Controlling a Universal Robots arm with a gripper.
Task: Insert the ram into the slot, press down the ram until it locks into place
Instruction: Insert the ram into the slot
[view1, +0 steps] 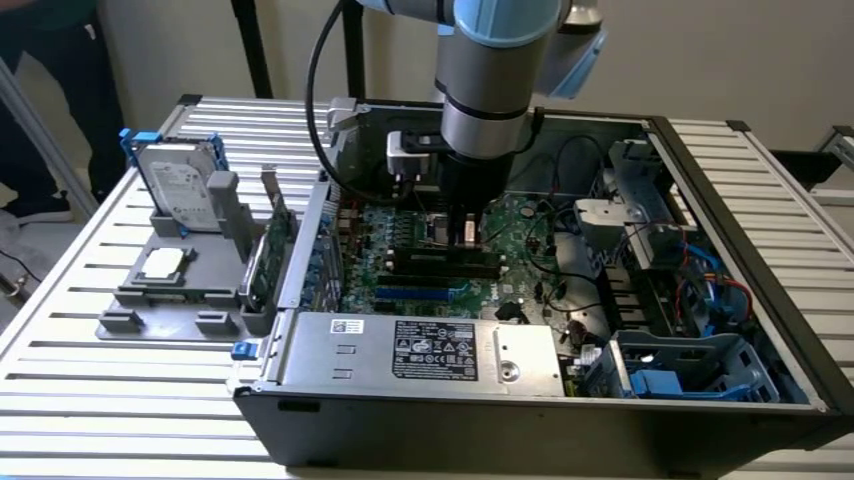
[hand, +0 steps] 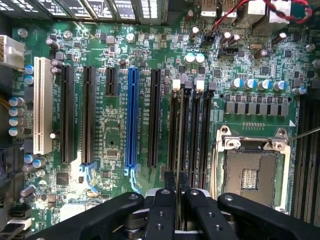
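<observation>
**A:** How far along is it?

**B:** On the tabletop the open computer case has the arm reaching down over the motherboard.

**A:** And the claw?

**B:** Narrow, pinching the ram edge-on. The stick runs along the black slot, near the processor socket.

**A:** Seated?

**B:** I judge it aligned but not locked. I cannot tell whether its edge has entered, so the pressing down is not yet done.
</observation>
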